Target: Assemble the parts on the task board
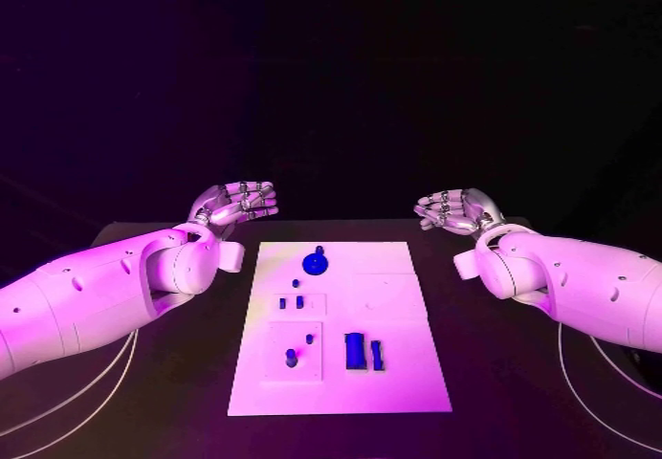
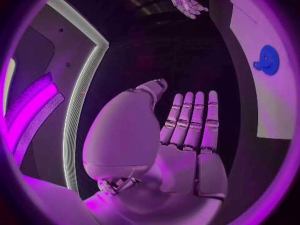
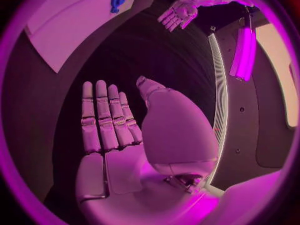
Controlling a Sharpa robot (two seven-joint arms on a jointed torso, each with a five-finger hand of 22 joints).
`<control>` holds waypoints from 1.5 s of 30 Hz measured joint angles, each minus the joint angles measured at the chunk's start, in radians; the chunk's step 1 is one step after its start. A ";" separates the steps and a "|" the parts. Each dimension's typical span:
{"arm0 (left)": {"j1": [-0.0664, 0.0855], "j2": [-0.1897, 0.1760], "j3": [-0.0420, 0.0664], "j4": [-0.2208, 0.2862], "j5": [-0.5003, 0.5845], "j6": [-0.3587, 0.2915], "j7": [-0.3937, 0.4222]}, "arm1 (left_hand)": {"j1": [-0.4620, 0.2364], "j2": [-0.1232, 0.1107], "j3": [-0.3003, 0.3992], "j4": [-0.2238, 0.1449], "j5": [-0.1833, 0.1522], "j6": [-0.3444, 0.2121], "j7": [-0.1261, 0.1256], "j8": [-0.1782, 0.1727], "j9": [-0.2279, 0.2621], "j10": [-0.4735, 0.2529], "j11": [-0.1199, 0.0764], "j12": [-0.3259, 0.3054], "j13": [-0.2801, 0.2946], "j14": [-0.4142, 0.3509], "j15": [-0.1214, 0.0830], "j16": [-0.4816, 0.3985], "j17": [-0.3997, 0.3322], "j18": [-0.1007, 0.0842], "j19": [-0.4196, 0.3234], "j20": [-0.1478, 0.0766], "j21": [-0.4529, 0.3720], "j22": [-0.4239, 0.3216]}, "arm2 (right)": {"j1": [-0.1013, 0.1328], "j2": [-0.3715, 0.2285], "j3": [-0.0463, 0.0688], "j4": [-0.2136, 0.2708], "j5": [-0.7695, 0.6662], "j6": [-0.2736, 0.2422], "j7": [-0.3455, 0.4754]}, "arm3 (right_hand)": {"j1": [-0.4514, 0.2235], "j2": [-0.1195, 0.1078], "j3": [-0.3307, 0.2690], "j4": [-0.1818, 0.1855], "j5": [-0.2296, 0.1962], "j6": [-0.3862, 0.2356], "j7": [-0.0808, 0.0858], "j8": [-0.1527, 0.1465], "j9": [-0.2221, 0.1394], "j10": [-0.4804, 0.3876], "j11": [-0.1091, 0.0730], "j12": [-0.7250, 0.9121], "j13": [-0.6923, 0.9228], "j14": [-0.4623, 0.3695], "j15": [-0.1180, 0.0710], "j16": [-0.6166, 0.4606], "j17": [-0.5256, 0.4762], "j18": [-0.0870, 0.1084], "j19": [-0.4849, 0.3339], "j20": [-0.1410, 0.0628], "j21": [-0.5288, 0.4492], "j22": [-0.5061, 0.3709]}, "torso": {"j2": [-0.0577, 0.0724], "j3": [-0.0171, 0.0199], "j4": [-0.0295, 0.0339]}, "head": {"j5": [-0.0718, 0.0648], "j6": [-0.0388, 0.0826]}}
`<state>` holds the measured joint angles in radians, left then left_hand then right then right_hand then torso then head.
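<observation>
1 white task board (image 1: 393, 316) lies on 1 black counter (image 1: 165, 402), carrying 8 blue parts: 1 round part (image 1: 316, 262), 5 small pegs (image 1: 283, 303), 2 taller blocks (image 1: 356, 350); 2 hands: left hand (image 1: 234, 204), right hand (image 1: 455, 209)

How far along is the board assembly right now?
Nothing looks started. Left hand and right hand hover open beyond the task board, holding nothing. The round blue part and the smaller blue parts sit on the board untouched, so all assembling is left.
</observation>
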<state>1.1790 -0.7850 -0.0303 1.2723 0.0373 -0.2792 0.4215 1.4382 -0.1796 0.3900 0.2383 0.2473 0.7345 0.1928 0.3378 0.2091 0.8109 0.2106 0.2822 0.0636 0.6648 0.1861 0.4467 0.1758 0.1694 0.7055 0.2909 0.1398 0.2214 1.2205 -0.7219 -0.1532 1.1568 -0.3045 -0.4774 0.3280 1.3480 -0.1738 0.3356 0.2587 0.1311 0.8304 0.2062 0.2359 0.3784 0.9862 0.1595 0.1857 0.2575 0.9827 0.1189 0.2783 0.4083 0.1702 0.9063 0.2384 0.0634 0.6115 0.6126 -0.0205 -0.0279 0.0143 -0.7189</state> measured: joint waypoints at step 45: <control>-0.129 0.004 0.029 0.295 -0.024 -0.474 0.076 | -1.431 0.180 -0.384 -0.240 -0.244 -0.729 -0.193 -0.331 -0.208 -0.807 -0.210 -0.276 -0.063 -0.661 -0.186 -0.443 -0.175 -0.149 -0.700 -0.293 -0.134 -0.220 | -0.170 -0.058 0.152 0.411 0.301 -0.286 0.167 | -1.343 0.174 -0.330 -0.260 -0.126 -0.824 -0.210 -0.232 -0.378 -0.981 -0.159 -0.179 -0.257 -0.978 -0.119 -0.272 -0.407 -0.156 -0.902 -0.238 -0.058 -0.611 | -0.068 0.0206 0.0279 | -0.014 0.119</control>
<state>1.0497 -0.7809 -0.0011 1.5668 0.0132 -0.7529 0.4979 0.0072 0.0000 0.0055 -0.0014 0.0035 0.0054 0.0000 0.0069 0.0008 0.0036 0.0001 0.0066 0.0009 0.0037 0.0003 0.0035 0.0008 0.0204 0.0051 -0.0019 0.0059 0.0009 1.0505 -0.7799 -0.0007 1.5680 -0.0032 -0.7638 0.4945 0.0052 0.0001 0.0057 -0.0014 0.0052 0.0068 -0.0034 0.0034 0.0009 0.0053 0.0001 0.0066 0.0009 0.0051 -0.0002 0.0062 0.0009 0.0139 0.0047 0.0002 0.0049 0.0009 0.5443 0.0001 0.0000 0.0001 -0.6000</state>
